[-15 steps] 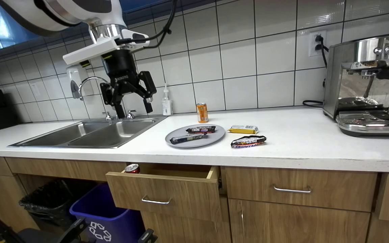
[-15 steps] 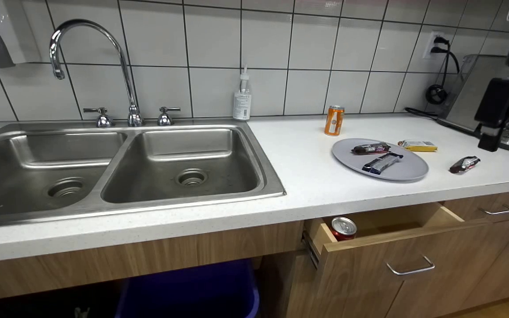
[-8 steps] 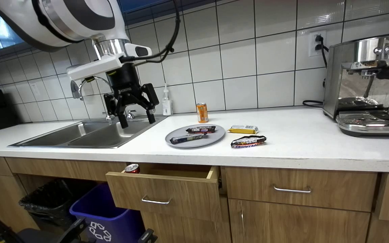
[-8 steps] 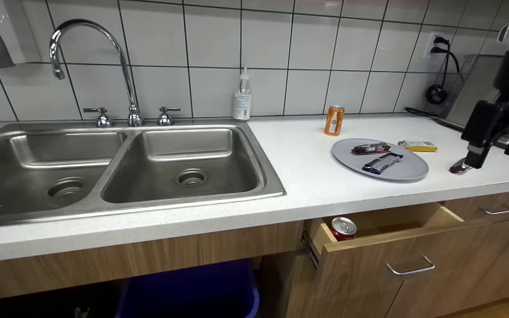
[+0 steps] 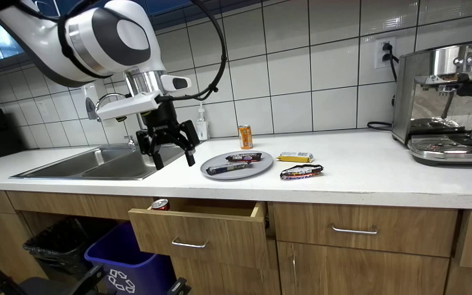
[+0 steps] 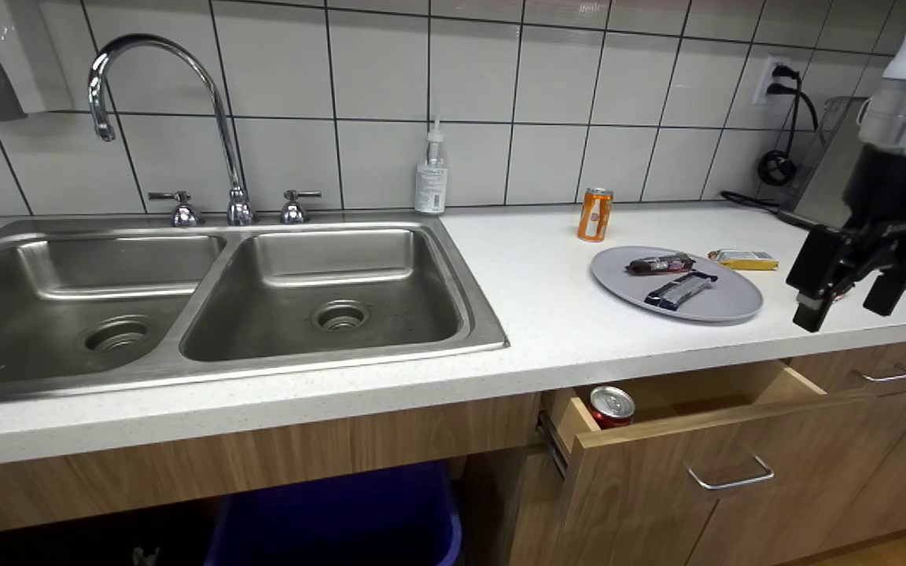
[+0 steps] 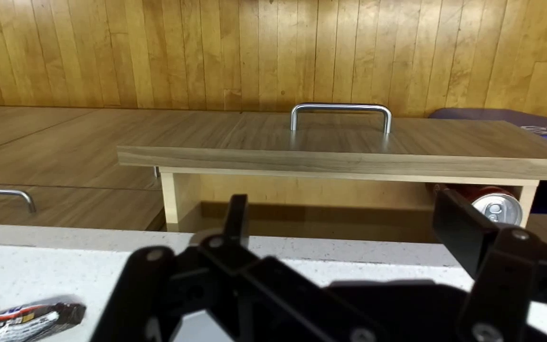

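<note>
My gripper (image 5: 175, 162) is open and empty, pointing down, left of the grey plate in an exterior view. It also shows in an exterior view (image 6: 845, 310) and the wrist view (image 7: 340, 204). Beyond its fingers in the wrist view is the pulled-out wooden drawer (image 7: 254, 161), also in both exterior views (image 5: 199, 233) (image 6: 657, 503). A red can (image 7: 497, 209) with a silver top stands in the drawer's corner. Two dark wrapped bars (image 5: 228, 168) (image 5: 244, 157) lie on the plate (image 5: 258, 167). A yellow-and-white bar (image 5: 295, 157) and a dark bar (image 5: 301, 171) lie on the counter.
An orange can (image 5: 245, 137) and a clear pump bottle (image 6: 431, 185) stand near the tiled wall. A double sink (image 6: 492, 330) with a faucet (image 6: 225, 118) is alongside. A coffee machine (image 5: 408, 98) stands on the counter. A blue bin (image 5: 129, 266) and black-bagged bin (image 5: 55, 246) stand below.
My gripper has moved down and slightly right in an exterior view, closer to counter and drawer, staying open. The bars, plate, cans and drawer have not moved.
</note>
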`<state>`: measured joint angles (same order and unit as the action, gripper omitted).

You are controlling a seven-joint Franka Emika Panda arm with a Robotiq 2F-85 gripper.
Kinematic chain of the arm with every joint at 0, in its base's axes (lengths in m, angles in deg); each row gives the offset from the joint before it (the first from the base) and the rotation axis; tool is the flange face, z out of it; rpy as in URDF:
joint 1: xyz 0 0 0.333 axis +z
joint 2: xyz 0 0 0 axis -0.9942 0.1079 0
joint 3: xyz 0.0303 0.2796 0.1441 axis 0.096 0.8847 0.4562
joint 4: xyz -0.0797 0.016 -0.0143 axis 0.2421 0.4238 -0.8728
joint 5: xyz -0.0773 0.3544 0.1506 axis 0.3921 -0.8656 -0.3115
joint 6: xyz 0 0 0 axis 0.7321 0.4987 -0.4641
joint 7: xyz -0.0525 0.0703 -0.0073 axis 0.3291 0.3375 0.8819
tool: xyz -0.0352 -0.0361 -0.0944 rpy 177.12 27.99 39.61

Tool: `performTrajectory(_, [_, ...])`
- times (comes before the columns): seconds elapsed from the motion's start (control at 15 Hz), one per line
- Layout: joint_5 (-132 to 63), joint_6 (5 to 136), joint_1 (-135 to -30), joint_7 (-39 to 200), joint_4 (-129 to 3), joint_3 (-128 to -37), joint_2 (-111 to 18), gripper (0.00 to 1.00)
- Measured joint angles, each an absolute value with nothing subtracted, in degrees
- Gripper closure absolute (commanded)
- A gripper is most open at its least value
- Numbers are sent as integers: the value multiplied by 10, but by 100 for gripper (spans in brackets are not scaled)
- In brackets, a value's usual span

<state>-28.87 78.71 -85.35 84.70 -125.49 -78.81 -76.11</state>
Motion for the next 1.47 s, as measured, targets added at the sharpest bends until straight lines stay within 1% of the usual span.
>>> performTrajectory(1.0, [-220, 870, -859, 776, -1217, -789, -600, 0])
performTrajectory(1.47, [-211, 904, -839, 740, -1183, -802, -533, 0])
